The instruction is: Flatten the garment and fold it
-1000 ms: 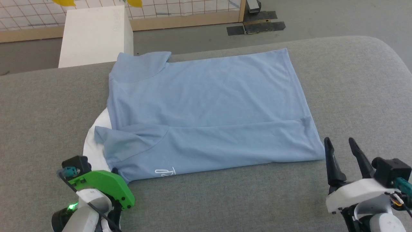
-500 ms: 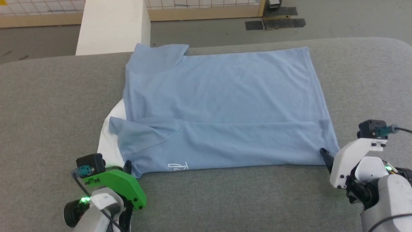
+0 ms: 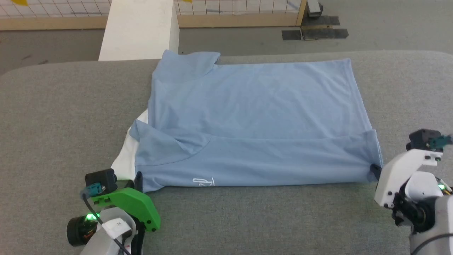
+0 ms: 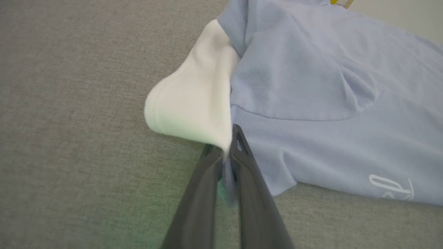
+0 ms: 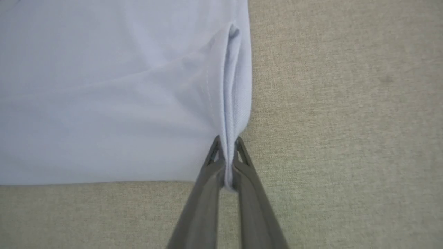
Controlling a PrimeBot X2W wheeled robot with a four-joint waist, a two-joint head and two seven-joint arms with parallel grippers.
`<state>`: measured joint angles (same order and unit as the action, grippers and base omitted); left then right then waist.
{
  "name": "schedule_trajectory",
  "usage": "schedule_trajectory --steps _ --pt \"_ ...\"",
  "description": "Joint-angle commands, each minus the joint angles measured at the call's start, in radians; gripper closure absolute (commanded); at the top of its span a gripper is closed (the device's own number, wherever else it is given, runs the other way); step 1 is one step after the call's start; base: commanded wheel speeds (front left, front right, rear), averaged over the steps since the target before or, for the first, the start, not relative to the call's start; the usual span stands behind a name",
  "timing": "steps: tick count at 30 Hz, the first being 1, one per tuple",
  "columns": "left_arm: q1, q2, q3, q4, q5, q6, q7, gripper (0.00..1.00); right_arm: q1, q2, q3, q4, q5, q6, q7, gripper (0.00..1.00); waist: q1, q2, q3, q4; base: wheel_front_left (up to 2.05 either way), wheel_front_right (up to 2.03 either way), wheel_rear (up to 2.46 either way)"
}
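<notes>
We see the sky-blue short-sleeved shirt (image 3: 254, 117) lying spread on the grey cloth-covered table (image 3: 53, 117), with its near long side folded over as a band on top of the rest. At the near left corner a white panel (image 4: 190, 103) comes out from under the blue cloth, and small white script lettering (image 3: 203, 182) sits on the folded band close to that corner. The left gripper (image 4: 226, 148) is clenched on the shirt here: its two dark fingers (image 4: 200, 193) pinch the cloth just where white and blue meet. The right gripper (image 5: 226, 152) is clenched on the near right corner, and the doubled hem rises between its tips. Just behind the far edge of the table stands a white block (image 3: 141, 32).
</notes>
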<state>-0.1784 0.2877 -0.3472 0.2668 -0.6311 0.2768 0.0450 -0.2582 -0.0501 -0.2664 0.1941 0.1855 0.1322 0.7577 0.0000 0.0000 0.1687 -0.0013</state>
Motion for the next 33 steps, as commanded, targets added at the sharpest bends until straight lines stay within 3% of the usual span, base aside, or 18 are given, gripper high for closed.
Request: schedule_trajectory --steps 1,10,15,21,27,28,29,30,32,33 --pt "0.020 0.017 0.003 -0.015 0.014 0.014 -0.003 1.00 0.035 0.000 -0.003 -0.026 0.019 -0.002 -0.018 1.00 0.0000 0.0000 -0.028 0.006 0.00 0.00 0.00" --pt "0.191 0.118 0.011 -0.221 0.011 0.112 0.151 1.00 0.268 0.000 -0.018 -0.253 0.106 -0.002 0.006 1.00 0.0000 0.0000 -0.070 0.005 0.00 0.00 0.00" --pt "0.293 0.161 -0.002 -0.325 -0.013 0.148 0.263 1.00 0.369 0.000 -0.031 -0.298 0.132 -0.002 0.055 1.00 0.0000 0.0000 -0.061 0.003 0.00 0.00 0.00" --pt "0.310 0.155 -0.025 -0.321 -0.026 0.131 0.278 1.00 0.405 0.000 -0.037 -0.216 0.124 -0.002 0.017 1.00 0.0000 0.0000 -0.046 0.008 0.00 0.00 0.00" --pt "0.265 0.104 -0.062 -0.241 -0.025 0.092 0.241 1.00 0.381 0.000 0.001 -0.086 0.116 -0.002 -0.094 1.00 0.0000 0.0000 -0.039 0.004 0.00 0.00 0.00" --pt "0.259 0.094 -0.061 -0.228 -0.025 0.091 0.227 0.59 0.376 0.000 0.008 -0.067 0.121 -0.002 -0.114 1.00 0.0000 0.0000 -0.039 0.003 0.00 0.00 0.00" --pt "0.255 0.086 -0.060 -0.219 -0.027 0.088 0.215 0.20 0.371 0.000 0.012 -0.057 0.123 -0.002 -0.139 0.88 0.0000 0.0000 -0.040 0.002 0.00 0.00 0.00" --pt "0.255 0.076 -0.058 -0.212 -0.031 0.088 0.204 0.00 0.366 0.000 0.018 -0.046 0.127 -0.002 -0.170 0.68 0.0000 0.0000 -0.042 0.001 0.00 0.00 0.00" --pt "0.261 0.066 -0.048 -0.208 -0.044 0.088 0.190 0.00 0.363 0.000 0.032 -0.036 0.136 -0.002 -0.220 0.00 0.0000 0.0000 -0.046 -0.001 0.00 0.00 0.00" --pt "0.266 0.067 -0.042 -0.210 -0.047 0.088 0.185 0.00 0.362 0.000 0.032 -0.035 0.138 -0.002 -0.245 0.00 0.0000 0.0000 -0.048 -0.002 0.00 0.00 0.00"
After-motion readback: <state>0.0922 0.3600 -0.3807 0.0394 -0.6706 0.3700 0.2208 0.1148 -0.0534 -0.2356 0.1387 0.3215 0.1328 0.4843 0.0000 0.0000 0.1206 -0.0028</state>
